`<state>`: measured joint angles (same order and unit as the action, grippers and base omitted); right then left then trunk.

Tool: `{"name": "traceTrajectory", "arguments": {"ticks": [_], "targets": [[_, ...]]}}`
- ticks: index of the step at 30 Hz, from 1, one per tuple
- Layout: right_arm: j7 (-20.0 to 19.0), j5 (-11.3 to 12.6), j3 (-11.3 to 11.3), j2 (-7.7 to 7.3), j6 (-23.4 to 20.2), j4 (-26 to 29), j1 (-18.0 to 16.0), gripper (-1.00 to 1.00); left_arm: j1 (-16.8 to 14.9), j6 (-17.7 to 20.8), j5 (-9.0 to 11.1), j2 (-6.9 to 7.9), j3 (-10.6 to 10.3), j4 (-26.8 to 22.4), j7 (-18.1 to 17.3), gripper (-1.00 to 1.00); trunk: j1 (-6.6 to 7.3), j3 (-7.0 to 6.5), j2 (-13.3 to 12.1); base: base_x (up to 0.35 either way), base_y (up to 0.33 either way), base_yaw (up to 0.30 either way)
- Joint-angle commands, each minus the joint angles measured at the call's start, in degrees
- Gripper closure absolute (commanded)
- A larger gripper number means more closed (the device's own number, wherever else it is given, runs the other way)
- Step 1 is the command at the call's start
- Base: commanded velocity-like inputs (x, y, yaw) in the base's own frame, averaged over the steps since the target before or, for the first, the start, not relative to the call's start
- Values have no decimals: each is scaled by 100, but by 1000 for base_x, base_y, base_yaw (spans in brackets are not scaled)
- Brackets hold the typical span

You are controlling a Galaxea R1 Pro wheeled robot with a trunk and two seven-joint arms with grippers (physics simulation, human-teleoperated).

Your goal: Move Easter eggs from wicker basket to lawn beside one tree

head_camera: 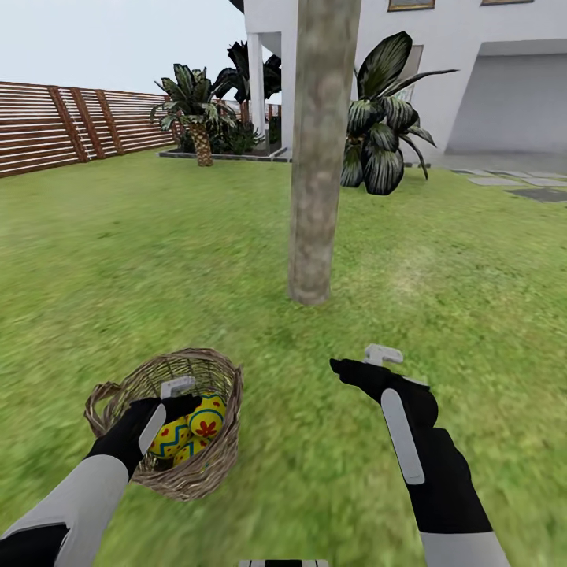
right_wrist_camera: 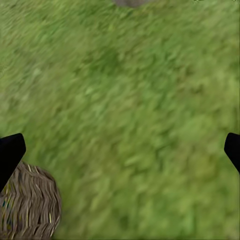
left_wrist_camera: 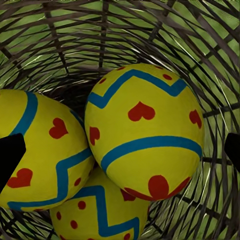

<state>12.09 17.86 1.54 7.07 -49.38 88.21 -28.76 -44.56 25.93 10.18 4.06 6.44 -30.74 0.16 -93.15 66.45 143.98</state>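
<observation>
Both grippers' jaws gape wide, left [head_camera: 185, 398] over eggs [left_wrist_camera: 145, 132].

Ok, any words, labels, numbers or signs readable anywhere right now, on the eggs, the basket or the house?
None: no readable text in any view.
Eggs: only painted blue zigzag bands, red hearts and dots, no letters or numbers.
Basket: plain wicker, no tag.
House: white walls, no number or sign. Two framed panels at the top edge are cut off, and nothing on them can be read.
Fence: bare slats.
</observation>
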Motion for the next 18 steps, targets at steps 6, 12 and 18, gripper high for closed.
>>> {"name": "traceTrajectory", "arguments": {"ticks": [6,12,18], "targets": [[57,60,20,-4,-19,36,9,-100,0,35,39,-2,15,-26,-3,-100,1,5,2,0,0,0],[57,61,26,-4,-19,38,10,-100,0,35,38,10,9,-29,-143,-100,1,5,2,0,0,0],[57,65,30,-4,-19,38,10,-100,0,41,37,43,-1,-26,-411,-100,1,5,2,0,0,0]]}}
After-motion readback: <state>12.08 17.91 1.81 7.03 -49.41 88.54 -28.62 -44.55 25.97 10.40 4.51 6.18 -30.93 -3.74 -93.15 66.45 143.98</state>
